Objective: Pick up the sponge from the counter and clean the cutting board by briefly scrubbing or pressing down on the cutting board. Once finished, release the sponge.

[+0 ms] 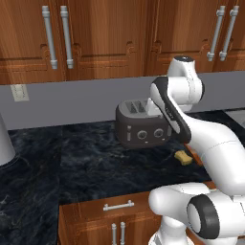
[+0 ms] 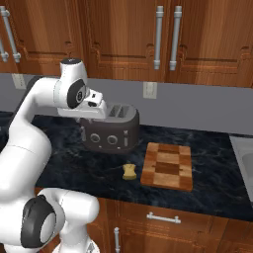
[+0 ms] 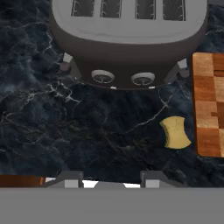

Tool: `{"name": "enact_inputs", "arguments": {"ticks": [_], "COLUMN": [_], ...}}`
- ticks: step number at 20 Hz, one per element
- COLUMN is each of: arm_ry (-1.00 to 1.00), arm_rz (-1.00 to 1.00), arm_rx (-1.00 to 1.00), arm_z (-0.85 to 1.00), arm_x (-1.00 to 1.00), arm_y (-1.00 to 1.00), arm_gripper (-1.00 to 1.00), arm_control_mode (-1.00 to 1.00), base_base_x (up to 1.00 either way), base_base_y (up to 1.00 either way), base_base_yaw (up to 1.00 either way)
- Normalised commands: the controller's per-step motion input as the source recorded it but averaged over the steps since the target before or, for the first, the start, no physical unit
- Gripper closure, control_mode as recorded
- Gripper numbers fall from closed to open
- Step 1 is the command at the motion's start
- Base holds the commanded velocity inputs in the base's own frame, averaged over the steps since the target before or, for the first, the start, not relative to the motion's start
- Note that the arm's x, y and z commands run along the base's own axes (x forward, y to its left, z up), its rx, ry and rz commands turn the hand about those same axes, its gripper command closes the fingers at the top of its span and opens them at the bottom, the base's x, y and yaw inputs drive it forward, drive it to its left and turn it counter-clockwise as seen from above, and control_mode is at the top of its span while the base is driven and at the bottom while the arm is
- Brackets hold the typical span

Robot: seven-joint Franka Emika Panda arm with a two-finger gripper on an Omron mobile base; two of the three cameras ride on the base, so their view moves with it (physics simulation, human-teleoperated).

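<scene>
The small yellow-tan sponge (image 3: pixel 176 132) lies flat on the dark marbled counter (image 3: pixel 87 131), just left of the checkered wooden cutting board (image 3: pixel 210 109). The base views show the sponge (image 2: pixel 129 171) (image 1: pixel 183 157) a short gap from the board (image 2: pixel 167 166), in front of the toaster. My gripper (image 3: pixel 111 179) hangs above the counter, looking down, with the sponge ahead and to the right of its fingertips. The jaws stand wide apart with nothing between them. In the left base view my arm hides most of the board.
A dark grey toaster (image 2: pixel 111 129) (image 3: pixel 127 39) stands behind the sponge, close under my hand. A sink edge (image 2: pixel 244 148) lies at the far right. A pale rounded object (image 1: pixel 5 143) stands at the counter's left. Wooden cabinets hang above the grey wall.
</scene>
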Motion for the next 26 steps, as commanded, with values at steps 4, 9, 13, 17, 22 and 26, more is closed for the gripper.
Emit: {"name": "enact_inputs", "arguments": {"ticks": [4, 9, 13, 17, 22, 26], "arm_ry": [-0.04, 0.04, 0.13, 0.11, 0.05, -0.02], "arm_rz": [-0.01, 0.0, -0.01, 0.0, 0.06, 0.21], "arm_rx": [0.07, 0.16, 0.1, -0.04, -0.04, 0.0], "arm_z": [-0.06, -0.63, -0.83, -0.65, -0.48, -0.65], "arm_x": [-0.19, -0.02, 0.03, 0.15, 0.04, 0.0], "arm_y": [-0.33, -0.96, -0.93, -0.32, -0.04, -0.01], "arm_gripper": [-1.0, -1.0, -1.0, -1.0, -1.0, -1.0], "arm_control_mode": [-1.0, -1.0, -1.0, -1.0, -1.0, -1.0], "base_base_x": [0.0, 0.0, 0.0, 0.0, 0.0, 0.0], "base_base_y": [0.0, 0.0, 0.0, 0.0, 0.0, 0.0], "base_base_yaw": [0.0, 0.0, 0.0, 0.0, 0.0, 0.0]}}
